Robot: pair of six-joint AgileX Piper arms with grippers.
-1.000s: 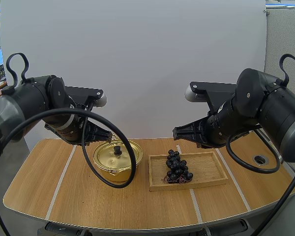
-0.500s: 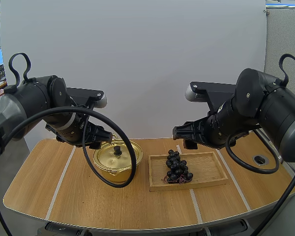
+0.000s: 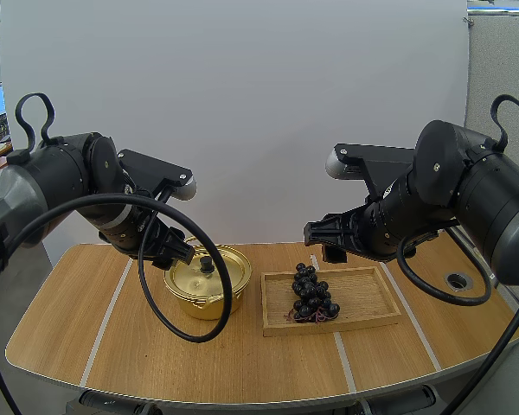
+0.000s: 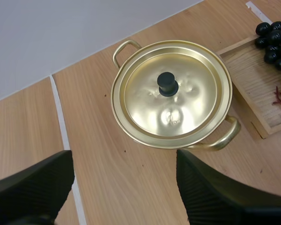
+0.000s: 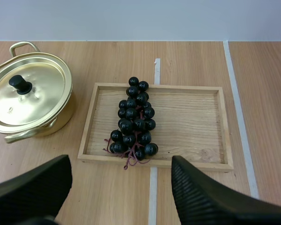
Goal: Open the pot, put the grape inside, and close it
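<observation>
Robot lab, wooden table [image 3: 69, 328], white backdrop [image 3: 242, 104]

Bright, even light — soft shadows

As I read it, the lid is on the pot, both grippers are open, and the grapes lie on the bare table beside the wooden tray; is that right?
Not quite: the grapes lie inside the wooden tray, as the right wrist view shows. The rest stands.
</observation>
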